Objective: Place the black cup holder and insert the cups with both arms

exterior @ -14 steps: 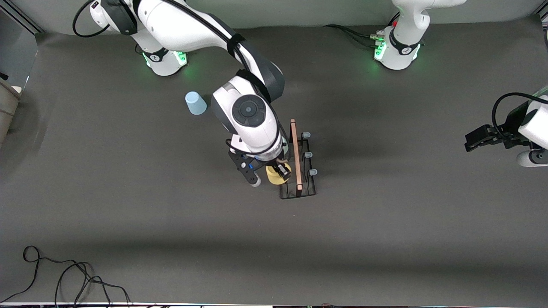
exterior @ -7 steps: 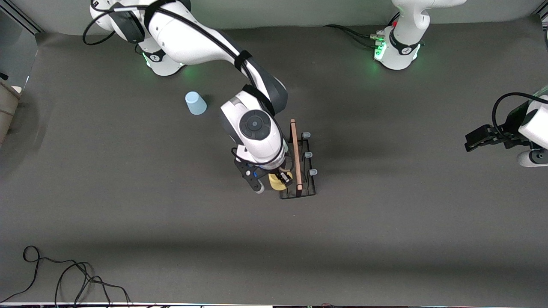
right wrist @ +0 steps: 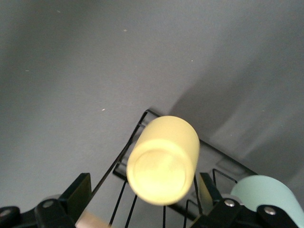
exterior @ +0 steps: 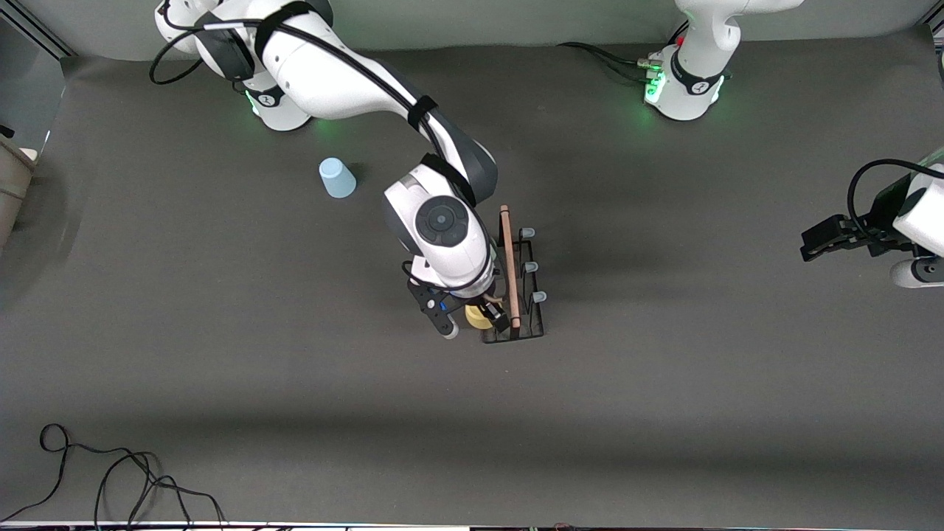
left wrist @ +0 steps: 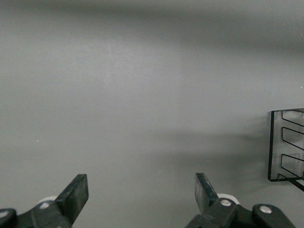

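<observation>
The right tool hangs over the black cup holder, at the end nearest the front camera. A yellow cup sits bottom-up between its fingers, which stand wider than the cup, so the cup looks released onto a peg rather than gripped. A pale green cup rests on the next peg but one. To finish well, the tool should rise straight up without brushing the yellow cup or the wooden handle. A light blue cup waits upside down on the bench, toward the right arm's base. The left tool, spread wide and empty, waits above bare bench.
</observation>
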`<state>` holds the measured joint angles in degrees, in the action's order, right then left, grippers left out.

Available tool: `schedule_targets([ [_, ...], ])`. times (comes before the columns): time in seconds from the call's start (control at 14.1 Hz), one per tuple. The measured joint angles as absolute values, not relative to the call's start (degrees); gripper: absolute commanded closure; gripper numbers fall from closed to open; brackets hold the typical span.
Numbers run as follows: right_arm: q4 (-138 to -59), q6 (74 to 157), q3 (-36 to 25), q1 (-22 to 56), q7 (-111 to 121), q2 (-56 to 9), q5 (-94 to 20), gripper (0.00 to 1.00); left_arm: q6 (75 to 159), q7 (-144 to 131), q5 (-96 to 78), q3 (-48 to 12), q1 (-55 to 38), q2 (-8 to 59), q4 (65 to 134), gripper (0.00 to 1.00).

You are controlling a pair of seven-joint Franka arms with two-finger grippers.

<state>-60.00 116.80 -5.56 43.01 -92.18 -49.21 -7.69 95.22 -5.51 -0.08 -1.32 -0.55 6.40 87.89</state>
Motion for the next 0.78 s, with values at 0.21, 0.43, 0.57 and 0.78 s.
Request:
schedule_targets([
  [0.21,-59.0,109.2,-5.8,42.3,-92.1,-43.8,-7.7,0.0,95.2,-5.5,-0.1,-1.3,-0.6,6.4,87.8,0.0],
  [0.43,-59.0,99.6,-5.8,42.0,-86.9,-37.2,-6.2,0.0,95.2,-5.5,-0.1,-1.4,-0.6,6.4,87.8,0.0],
  [0.57,-59.4,90.7,-5.9,42.0,-79.0,-32.8,-4.0,0.0,95.2,-5.5,-0.1,-1.4,-0.6,6.4,87.8,0.0],
  [0.78,-63.4,84.1,-7.5,41.9,-69.0,-25.5,-1.9,0.0,95.2,-5.5,-0.1,-1.4,-0.6,6.4,87.7,0.0],
])
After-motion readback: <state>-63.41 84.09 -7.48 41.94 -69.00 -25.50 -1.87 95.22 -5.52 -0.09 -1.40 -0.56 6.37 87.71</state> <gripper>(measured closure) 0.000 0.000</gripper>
